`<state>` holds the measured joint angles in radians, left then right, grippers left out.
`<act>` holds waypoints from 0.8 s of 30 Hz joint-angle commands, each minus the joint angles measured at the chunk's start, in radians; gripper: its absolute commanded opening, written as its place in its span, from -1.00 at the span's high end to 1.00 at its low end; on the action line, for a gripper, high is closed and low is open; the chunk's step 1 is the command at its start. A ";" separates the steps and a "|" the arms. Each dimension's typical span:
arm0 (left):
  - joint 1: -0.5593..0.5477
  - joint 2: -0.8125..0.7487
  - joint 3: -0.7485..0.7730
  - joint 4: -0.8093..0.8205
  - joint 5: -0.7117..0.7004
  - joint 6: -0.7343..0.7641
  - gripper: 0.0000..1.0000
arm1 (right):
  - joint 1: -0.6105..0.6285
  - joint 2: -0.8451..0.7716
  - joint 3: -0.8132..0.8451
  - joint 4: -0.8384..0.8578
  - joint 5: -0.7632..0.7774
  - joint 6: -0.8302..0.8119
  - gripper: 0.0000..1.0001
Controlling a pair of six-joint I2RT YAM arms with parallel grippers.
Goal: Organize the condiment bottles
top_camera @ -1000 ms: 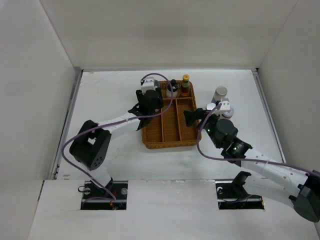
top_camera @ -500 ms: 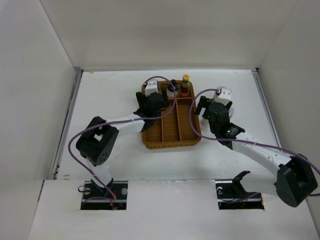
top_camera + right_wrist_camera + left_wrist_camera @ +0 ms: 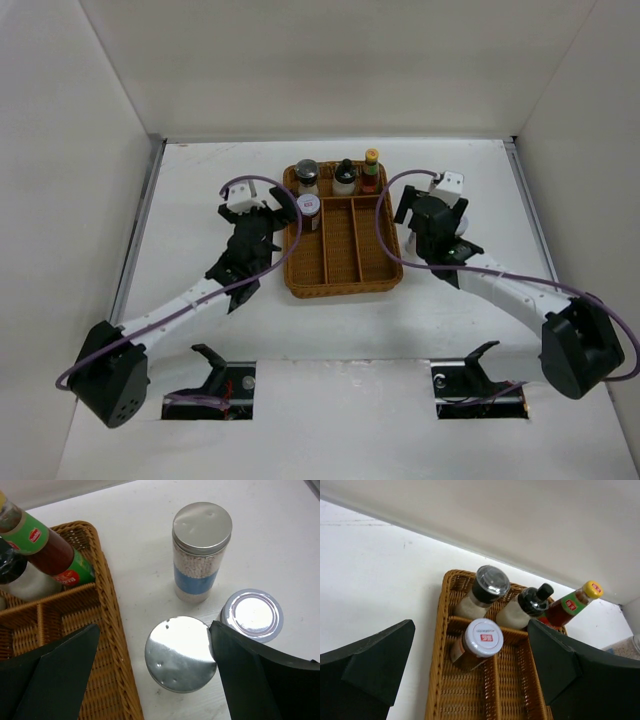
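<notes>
The brown wicker tray (image 3: 345, 282) holds a dark-capped jar (image 3: 307, 176), a black-capped bottle (image 3: 345, 175) and a dark red sauce bottle with a yellow cap (image 3: 371, 169) along its far end. A white-lidded jar (image 3: 484, 641) stands in the left long compartment just below them. My left gripper (image 3: 277, 222) is open and apart from that jar, beside the tray's left rim. Right of the tray, my right gripper (image 3: 155, 630) stands open astride a silver-lidded jar (image 3: 179, 653). A blue-labelled cylinder (image 3: 201, 555) and another silver-lidded jar (image 3: 253, 615) stand close by.
The tray's middle and right long compartments (image 3: 355, 245) hold nothing. White walls enclose the table on three sides. The tray's right rim (image 3: 107, 625) runs close to the left finger (image 3: 55, 675) of my right gripper.
My left gripper opened, let go of the white-lidded jar in the tray and drew back to the left. My right gripper swung over the bottles right of the tray.
</notes>
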<state>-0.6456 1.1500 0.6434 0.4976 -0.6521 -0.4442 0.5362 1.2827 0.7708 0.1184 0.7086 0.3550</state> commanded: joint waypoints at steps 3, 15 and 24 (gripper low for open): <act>0.001 -0.067 -0.097 0.025 0.000 -0.050 -1.00 | 0.034 -0.043 0.001 0.015 0.074 -0.019 -1.00; -0.002 -0.071 -0.125 0.033 0.014 -0.056 -1.00 | 0.026 -0.051 -0.016 -0.066 0.121 0.002 -1.00; -0.004 -0.104 -0.145 0.033 0.012 -0.059 -1.00 | -0.008 0.046 -0.008 -0.040 0.011 0.056 -0.57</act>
<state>-0.6445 1.0828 0.5125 0.4900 -0.6437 -0.4881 0.5362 1.3159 0.7410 0.0517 0.7429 0.3866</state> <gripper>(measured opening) 0.997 0.826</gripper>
